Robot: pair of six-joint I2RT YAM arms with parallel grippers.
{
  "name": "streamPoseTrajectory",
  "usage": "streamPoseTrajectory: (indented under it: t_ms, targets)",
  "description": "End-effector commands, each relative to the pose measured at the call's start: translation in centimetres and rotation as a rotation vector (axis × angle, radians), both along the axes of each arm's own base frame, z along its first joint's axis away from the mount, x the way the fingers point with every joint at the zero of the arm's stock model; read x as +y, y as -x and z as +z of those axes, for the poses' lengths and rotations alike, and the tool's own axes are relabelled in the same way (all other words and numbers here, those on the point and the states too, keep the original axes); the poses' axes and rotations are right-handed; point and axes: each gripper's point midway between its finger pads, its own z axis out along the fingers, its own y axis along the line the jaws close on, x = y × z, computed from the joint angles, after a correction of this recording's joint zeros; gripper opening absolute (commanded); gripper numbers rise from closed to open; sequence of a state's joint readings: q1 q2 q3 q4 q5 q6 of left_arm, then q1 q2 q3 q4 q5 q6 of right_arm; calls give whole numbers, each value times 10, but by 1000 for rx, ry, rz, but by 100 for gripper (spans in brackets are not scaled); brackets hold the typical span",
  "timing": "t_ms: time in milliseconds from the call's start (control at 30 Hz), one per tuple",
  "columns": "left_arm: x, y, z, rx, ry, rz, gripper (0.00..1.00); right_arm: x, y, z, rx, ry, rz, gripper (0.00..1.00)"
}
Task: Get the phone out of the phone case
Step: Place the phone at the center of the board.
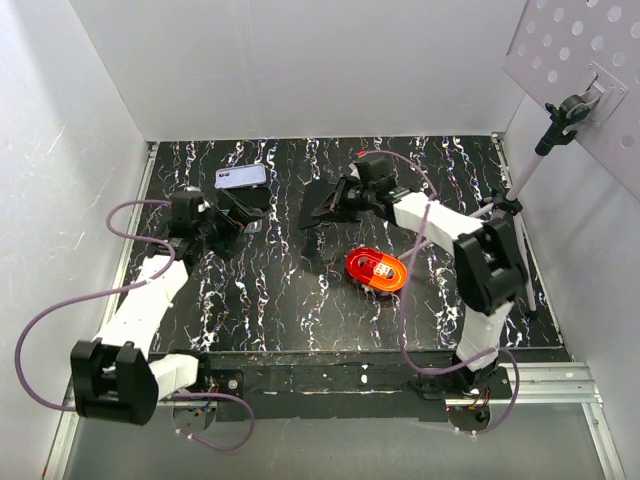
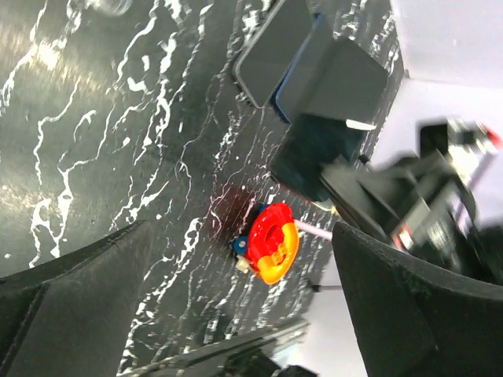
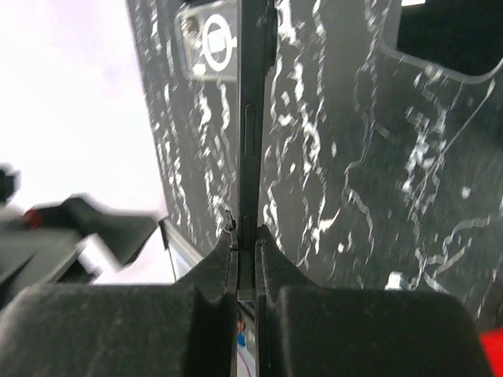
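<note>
Glossy black counter [image 1: 300,310], white-veined, boxed in by matte white walls [image 1: 300,70]. Near far edge, left of centre: flat lilac phone [image 1: 241,178], rounded corners. Left tool [image 1: 238,215]: gapes wide, grips nothing. Right tool [image 3: 246,250]: pinches thin dark slab [image 3: 247,118] edge-on.

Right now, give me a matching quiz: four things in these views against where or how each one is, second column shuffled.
Things
1. left gripper
2. right gripper
3. red ring
4. lilac case

Place or state
A. lying flat at the far side of the table
B. open, nothing between the fingers
C. shut on a dark slab, seen edge-on
D. mid-table, in front of the right arm, touched by neither gripper

Pairs: 1-B, 2-C, 3-D, 4-A
</note>
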State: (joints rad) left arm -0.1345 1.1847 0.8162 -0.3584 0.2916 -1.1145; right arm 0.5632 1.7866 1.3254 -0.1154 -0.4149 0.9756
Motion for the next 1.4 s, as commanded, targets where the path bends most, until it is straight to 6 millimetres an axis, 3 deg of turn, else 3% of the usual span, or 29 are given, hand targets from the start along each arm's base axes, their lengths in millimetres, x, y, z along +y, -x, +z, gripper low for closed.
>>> streamPoseTrajectory:
  t_ms: [0,67,200,500,733,867,1033,1233,1367]
  targets:
    - [17,24,25,-102,-258,-178,98,32,-50,5,-81,-50,-45,1]
    - [18,30,34,-135,-282,-208,98,46,-66,-7,-91,-36,-23,1]
    - [19,39,48,-200,-288,-215,98,74,-79,-29,-69,-19,40,1]
    - [13,47,56,-237,-268,-256,98,92,-89,-67,47,-45,42,1]
    - [13,46,66,-264,-274,-259,98,78,-84,-96,124,23,16,11]
    - [11,46,64,-252,-263,-260,98,71,-84,-99,134,41,23,24]
    - [9,47,64,-249,-247,-263,98,63,-83,-104,149,55,20,32]
    - [9,50,64,-252,-246,-264,98,54,-83,-102,133,98,39,41]
    - [9,52,62,-252,-250,-269,98,42,-83,-80,64,147,64,44]
